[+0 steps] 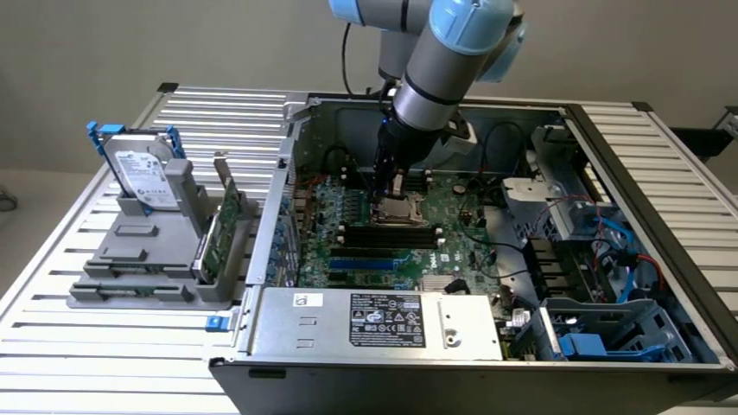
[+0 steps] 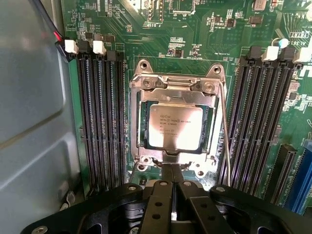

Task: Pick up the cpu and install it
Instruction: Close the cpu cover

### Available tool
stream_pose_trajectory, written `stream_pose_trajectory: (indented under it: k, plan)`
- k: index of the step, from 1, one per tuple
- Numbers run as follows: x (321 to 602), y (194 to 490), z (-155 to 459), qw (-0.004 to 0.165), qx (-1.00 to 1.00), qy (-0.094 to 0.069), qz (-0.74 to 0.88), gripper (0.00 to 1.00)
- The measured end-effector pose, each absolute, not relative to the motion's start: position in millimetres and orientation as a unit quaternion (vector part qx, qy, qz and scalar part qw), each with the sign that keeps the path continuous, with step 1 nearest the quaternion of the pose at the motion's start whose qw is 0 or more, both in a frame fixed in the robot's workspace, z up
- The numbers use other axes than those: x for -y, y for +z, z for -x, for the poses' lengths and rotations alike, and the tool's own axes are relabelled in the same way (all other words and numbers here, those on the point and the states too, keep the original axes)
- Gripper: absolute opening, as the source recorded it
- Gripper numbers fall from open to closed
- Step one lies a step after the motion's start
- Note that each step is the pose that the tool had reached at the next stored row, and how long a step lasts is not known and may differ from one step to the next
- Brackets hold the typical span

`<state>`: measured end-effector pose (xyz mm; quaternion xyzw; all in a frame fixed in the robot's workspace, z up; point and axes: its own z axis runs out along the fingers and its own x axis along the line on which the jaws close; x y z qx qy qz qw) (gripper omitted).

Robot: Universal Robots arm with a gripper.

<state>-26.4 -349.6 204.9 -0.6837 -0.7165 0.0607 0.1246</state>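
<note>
Cpu (image 2: pixel 175 126) seated in socket (image 2: pixel 173 87); hand (image 2: pixel 171 170) closed beside it.

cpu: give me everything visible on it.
The cpu is a small, flat, square chip with a dull silver metal top, faint printed lines and a thin pale rim. It lies flat in the socket on the green board. The socket's metal frame surrounds its edges, and memory slots run along two opposite sides. The gripper, jaws shut, stands at one edge of the socket and holds nothing. Whether it touches the chip cannot be told.
</note>
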Motion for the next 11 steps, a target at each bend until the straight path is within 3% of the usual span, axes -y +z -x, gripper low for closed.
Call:
stream_pose_trajectory:
  k: [11]
  plan:
    - [347.7,201.4,26.3,0.125,0.717,0.06,0.684,0.11]
